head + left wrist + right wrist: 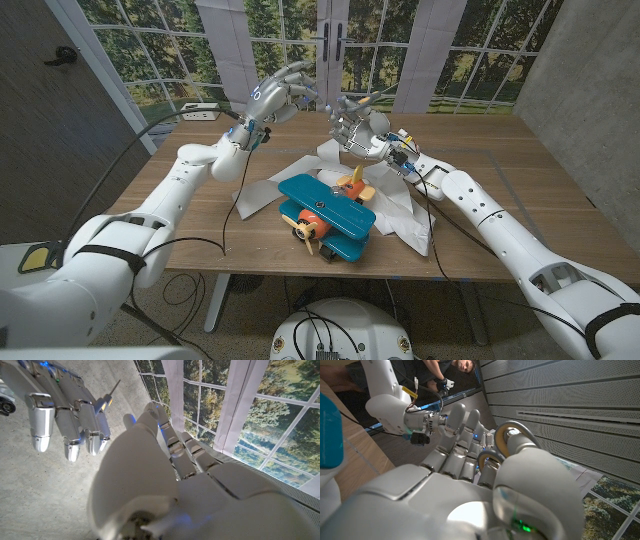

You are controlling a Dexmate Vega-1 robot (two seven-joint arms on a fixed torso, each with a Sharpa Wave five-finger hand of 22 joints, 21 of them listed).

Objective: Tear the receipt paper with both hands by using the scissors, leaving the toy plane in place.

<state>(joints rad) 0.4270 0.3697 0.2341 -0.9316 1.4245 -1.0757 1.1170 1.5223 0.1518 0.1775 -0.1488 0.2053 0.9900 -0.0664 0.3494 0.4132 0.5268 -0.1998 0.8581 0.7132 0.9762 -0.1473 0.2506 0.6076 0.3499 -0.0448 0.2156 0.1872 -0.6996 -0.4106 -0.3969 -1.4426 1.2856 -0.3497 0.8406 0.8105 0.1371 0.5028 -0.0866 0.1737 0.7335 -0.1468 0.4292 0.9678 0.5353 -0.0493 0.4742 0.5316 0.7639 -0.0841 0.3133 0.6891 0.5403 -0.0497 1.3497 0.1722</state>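
The scissors [362, 103], metal with pale ringed handles, are gripped in the raised right hand [358, 128], blades pointing up and away, above the table. The receipt paper [400, 215] lies crumpled and white on the wood below that hand, spreading toward the near edge. The toy plane [325, 212], teal wings, orange nose, sits on the paper, below and between both hands.

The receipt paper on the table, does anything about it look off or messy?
Yes. The receipt paper lies crumpled in loose folds, spread under and around the toy plane rather than flat. Both hands are raised above it: the right hand holds the scissors, while the left hand is clear of the paper.
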